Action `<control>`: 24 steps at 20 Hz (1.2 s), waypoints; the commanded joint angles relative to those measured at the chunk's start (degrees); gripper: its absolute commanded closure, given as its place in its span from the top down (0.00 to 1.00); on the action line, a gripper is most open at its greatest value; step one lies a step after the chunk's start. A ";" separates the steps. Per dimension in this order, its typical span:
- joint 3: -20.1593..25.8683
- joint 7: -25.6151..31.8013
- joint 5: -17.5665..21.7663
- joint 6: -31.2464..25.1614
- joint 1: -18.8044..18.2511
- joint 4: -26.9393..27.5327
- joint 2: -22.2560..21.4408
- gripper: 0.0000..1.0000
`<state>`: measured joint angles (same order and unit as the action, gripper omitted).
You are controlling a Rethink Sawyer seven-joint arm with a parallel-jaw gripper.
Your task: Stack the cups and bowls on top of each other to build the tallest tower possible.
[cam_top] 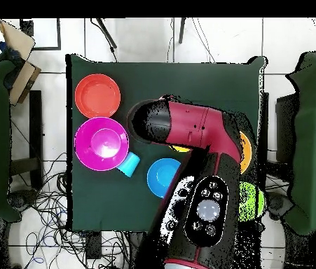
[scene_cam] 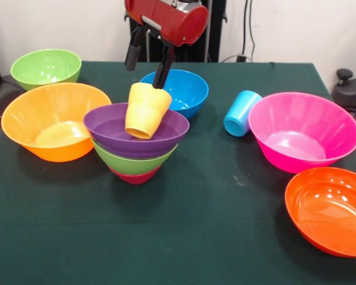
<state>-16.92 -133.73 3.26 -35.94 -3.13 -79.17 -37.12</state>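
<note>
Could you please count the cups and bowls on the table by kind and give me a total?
Bowls: 8 – green, large orange, purple, second green, small crimson, blue, large pink, red-orange.
Cups: 2 – yellow-orange, light blue.
Total: 10.

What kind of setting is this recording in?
Probably a robotics lab: a table with a dark green cloth, loose cables on the tiled floor, and a Sawyer arm above coloured plastic bowls.
</note>
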 commanded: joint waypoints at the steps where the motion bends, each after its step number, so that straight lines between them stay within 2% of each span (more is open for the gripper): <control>1: 5.16 -1.00 0.69 -0.10 -1.23 1.42 2.54 1.00; 6: 5.77 -0.23 0.46 -1.10 -1.74 2.09 2.97 1.00; 11: 6.13 -2.29 -0.17 1.40 -1.37 1.10 4.07 1.00; 13: 6.44 -4.21 -1.10 3.63 -1.24 -0.13 4.28 1.00; 16: 4.56 -9.29 -2.12 6.61 0.56 -1.11 5.02 1.00; 24: 0.59 -15.16 -7.51 3.72 3.16 -2.27 4.73 1.00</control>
<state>-18.11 -134.66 -1.97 -32.24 -1.89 -77.71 -36.09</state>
